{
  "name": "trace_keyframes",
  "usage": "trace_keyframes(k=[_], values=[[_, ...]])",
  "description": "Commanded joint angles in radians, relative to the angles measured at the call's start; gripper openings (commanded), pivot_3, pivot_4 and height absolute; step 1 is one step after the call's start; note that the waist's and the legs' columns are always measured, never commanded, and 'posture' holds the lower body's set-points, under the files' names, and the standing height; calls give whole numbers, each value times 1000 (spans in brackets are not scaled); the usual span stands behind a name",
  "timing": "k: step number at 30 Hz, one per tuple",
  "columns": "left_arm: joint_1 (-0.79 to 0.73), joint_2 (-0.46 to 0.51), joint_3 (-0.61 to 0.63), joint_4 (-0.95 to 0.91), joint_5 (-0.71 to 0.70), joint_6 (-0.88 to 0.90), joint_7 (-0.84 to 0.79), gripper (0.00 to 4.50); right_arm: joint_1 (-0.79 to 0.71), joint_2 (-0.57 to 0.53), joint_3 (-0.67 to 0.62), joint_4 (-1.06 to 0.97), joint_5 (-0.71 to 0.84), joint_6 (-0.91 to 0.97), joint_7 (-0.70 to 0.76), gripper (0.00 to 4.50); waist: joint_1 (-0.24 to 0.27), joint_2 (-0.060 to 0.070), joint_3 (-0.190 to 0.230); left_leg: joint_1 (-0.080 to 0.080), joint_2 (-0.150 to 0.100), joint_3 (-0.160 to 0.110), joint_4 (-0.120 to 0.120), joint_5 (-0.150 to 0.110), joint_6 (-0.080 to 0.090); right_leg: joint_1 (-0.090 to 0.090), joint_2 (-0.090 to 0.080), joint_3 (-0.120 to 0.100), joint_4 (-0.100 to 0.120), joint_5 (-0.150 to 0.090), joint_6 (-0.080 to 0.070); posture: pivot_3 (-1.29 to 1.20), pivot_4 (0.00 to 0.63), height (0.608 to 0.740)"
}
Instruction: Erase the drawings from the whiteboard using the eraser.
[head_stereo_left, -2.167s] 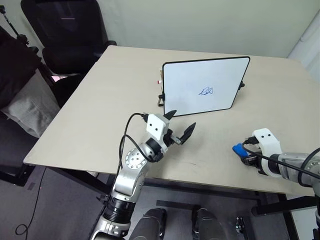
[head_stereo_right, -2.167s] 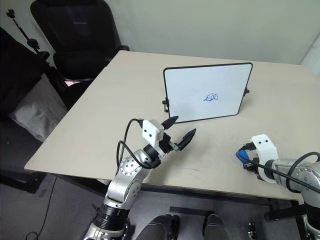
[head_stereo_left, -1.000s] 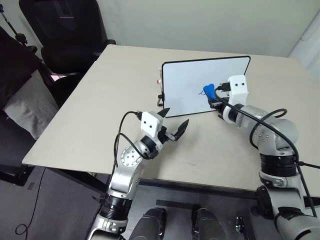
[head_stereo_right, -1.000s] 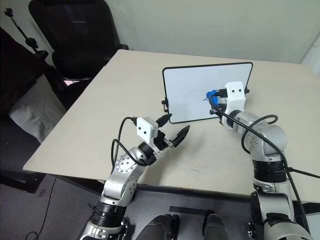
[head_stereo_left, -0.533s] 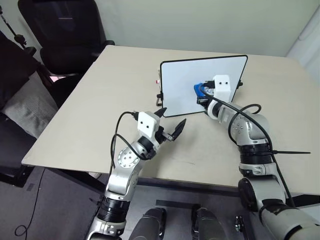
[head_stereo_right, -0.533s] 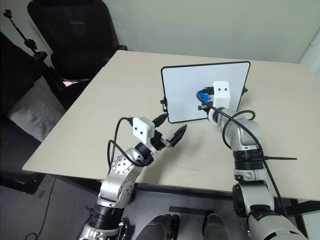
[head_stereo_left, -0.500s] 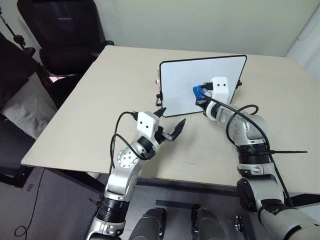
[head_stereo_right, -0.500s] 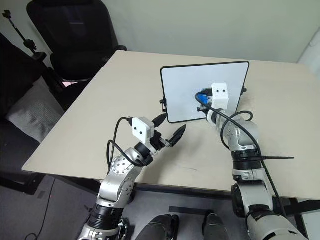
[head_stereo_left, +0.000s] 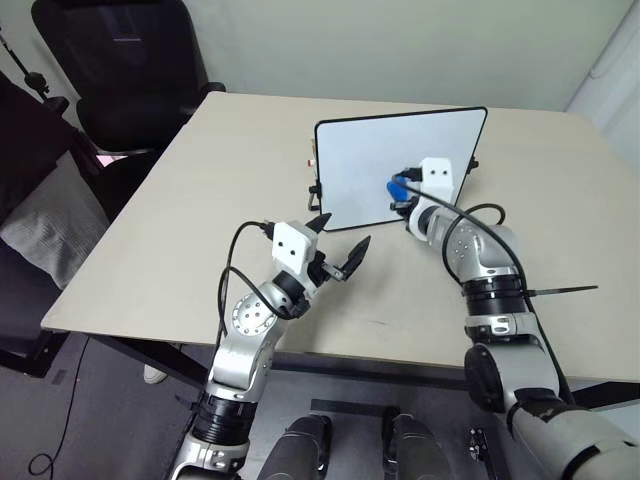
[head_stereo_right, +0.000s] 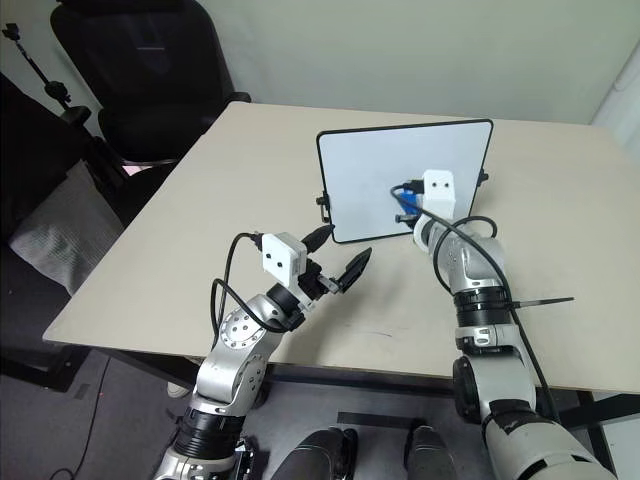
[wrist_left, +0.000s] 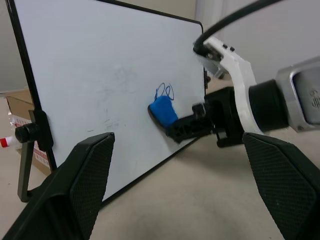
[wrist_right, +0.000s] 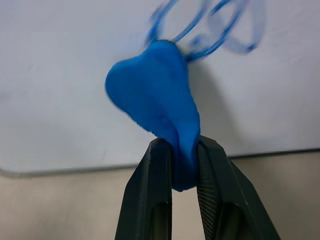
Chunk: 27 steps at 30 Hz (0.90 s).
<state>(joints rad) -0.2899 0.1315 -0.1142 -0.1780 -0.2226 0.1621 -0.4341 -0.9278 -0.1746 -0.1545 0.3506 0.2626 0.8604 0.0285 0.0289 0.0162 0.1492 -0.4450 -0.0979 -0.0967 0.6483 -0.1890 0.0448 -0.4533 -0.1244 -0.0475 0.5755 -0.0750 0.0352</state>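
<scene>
Right gripper (wrist_right: 181, 155) pinches the eraser (wrist_right: 155, 107) between both fingers; the block sticks out past the fingertips against the whiteboard (head_stereo_left: 370, 160), apparently touching it. The drawings (wrist_right: 210, 25) sit just beyond the eraser's far end. Left gripper (head_stereo_left: 335, 247) hangs over the table (head_stereo_left: 200, 200) short of the board, fingers spread, holding nothing.

Bright blue eraser (wrist_right: 155, 95) — looping blue drawings (wrist_right: 210, 25) — white, black-framed whiteboard (wrist_left: 90, 85).
</scene>
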Motion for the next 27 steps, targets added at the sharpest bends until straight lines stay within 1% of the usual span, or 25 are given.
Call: trace_keyframes(k=[1,16,19,22,27], values=[[-12,-7,8,-36,-16,-8,2,4500,-46,-19,-50,-7,-2,-44,-26,349,0,0,0,0,0,0,0,0,0,0,0,0,0,0,-1,0,150,740],[-16,2,11,-45,-15,-6,13,4500,-85,-3,-79,176,-41,-102,-103,349,0,0,0,0,6,1,0,3,-5,0,3,-3,0,3,-5,0,150,740],[-16,7,17,-46,-18,-5,12,4500,-89,13,-54,153,-28,-99,-65,349,-2,0,0,0,7,1,0,3,-5,0,3,-3,0,3,-4,0,150,740],[-16,9,19,-49,-19,-2,11,4500,-91,42,-3,87,-14,-59,-7,349,-9,0,0,0,7,1,0,3,-5,-1,3,-3,0,-1,2,0,150,740],[-18,10,18,-51,-19,-1,5,4500,-83,95,70,-37,3,9,59,349,-23,0,0,-3,11,3,0,4,-7,-6,5,-5,0,-1,2,0,150,740]])
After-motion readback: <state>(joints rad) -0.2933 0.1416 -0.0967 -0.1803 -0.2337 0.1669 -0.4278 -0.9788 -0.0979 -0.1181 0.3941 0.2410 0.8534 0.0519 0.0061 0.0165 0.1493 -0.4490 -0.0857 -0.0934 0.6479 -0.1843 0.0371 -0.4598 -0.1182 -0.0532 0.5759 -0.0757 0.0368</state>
